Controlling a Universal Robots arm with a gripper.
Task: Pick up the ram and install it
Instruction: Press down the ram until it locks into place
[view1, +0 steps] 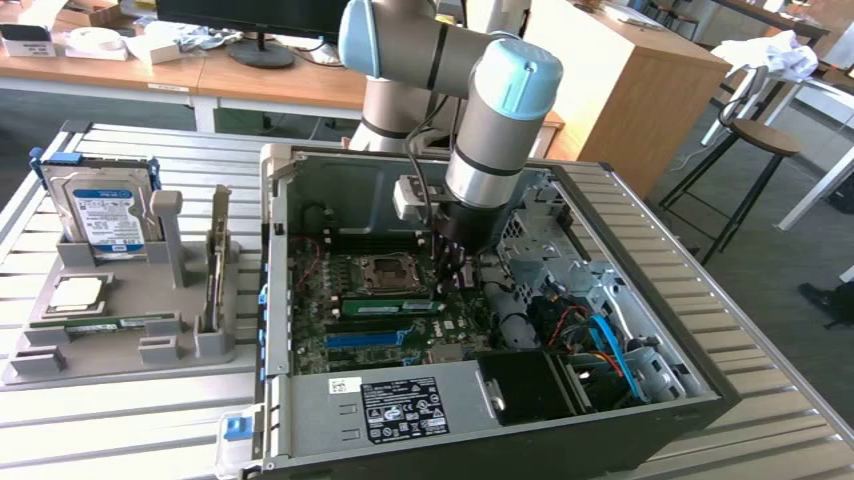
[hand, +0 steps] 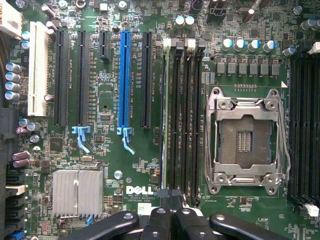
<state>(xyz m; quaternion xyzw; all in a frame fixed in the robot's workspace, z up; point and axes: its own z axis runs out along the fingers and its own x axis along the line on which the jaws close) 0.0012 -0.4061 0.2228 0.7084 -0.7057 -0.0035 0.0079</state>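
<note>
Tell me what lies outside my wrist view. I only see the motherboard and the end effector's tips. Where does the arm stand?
Observer: The arm reaches down into the open computer case, with the end effector beside the processor socket.
Operator: What's beside the case?
Observer: A grey holder at the exterior view's left carries an upright hard drive.
Operator: And the ram?
Observer: A green ram lies along the board's slots, close to the end effector.

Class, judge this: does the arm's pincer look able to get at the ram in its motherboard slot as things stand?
Probably yes: the case is open, the shut pincer hangs just over one end of the ram, nothing between them.
</note>
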